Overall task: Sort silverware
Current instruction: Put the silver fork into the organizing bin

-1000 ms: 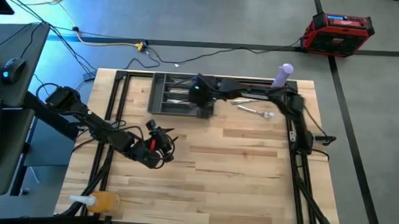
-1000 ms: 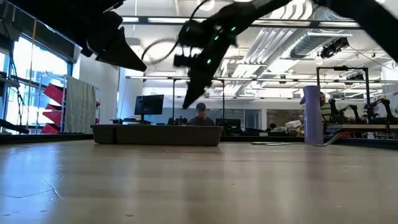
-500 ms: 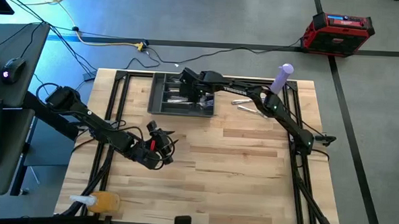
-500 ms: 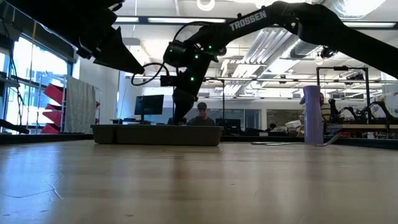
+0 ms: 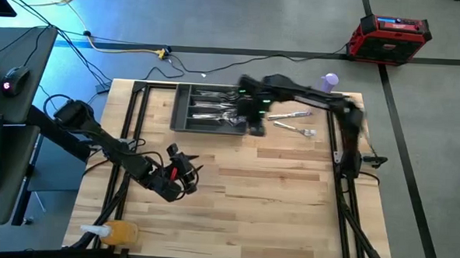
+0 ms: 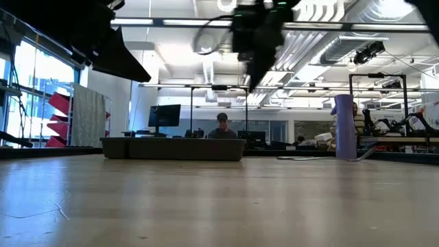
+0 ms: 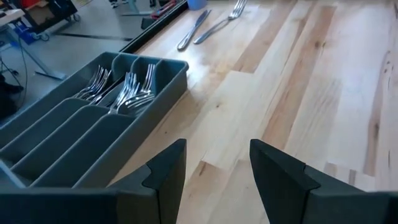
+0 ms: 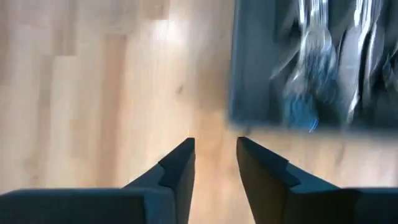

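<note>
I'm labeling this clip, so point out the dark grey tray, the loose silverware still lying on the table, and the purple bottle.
dark grey tray [image 5: 185,124]: high view, its near-left rim.
loose silverware [image 5: 294,129]: high view, a fork's handle.
purple bottle [image 6: 344,130]: low view, middle of its body.

Bright overhead light, motion-blurred right arm [image 5: 294,93]

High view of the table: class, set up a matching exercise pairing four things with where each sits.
Things:
1. dark grey compartmented tray
2. loose silver silverware
3. purple cylinder
4. orange bottle

Places:
A. near left table corner
B. bare wood, right of the tray
C. far edge, left of centre
D. far right corner

Pairs: 1-C, 2-B, 3-D, 4-A
</note>
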You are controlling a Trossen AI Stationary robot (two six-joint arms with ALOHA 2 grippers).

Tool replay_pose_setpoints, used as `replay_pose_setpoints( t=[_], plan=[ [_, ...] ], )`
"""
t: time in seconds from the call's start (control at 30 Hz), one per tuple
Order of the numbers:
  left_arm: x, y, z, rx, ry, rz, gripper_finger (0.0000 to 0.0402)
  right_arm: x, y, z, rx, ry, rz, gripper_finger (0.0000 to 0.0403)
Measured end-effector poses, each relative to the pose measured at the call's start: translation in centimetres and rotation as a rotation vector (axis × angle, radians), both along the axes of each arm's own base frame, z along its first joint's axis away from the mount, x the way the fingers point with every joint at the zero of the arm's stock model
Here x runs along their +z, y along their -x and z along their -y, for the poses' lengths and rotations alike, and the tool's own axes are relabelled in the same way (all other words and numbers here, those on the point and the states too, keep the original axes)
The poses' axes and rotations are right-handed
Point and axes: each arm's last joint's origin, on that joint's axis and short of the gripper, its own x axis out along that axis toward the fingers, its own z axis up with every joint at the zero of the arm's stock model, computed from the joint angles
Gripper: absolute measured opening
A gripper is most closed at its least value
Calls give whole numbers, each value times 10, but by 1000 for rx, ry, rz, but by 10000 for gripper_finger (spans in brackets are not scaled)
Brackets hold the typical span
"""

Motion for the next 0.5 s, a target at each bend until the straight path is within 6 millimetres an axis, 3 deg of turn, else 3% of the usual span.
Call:
replay_pose_setpoints(
  t=[0.13,0.27,0.37,0.5],
  plan=[
    [-4,-1,2,3,-9,-8,158,-18,65,-12,-155,11,46,89],
    [-5,-2,0,10,-17,-8,158,-45,112,-26,-250,160,96,87],
    [-3,-3,0,15,-43,-2,158,-61,132,-29,-325,253,50,87],
    [0,-9,-4,21,-63,16,158,-73,146,-19,-432,265,-13,96]
  ],
)
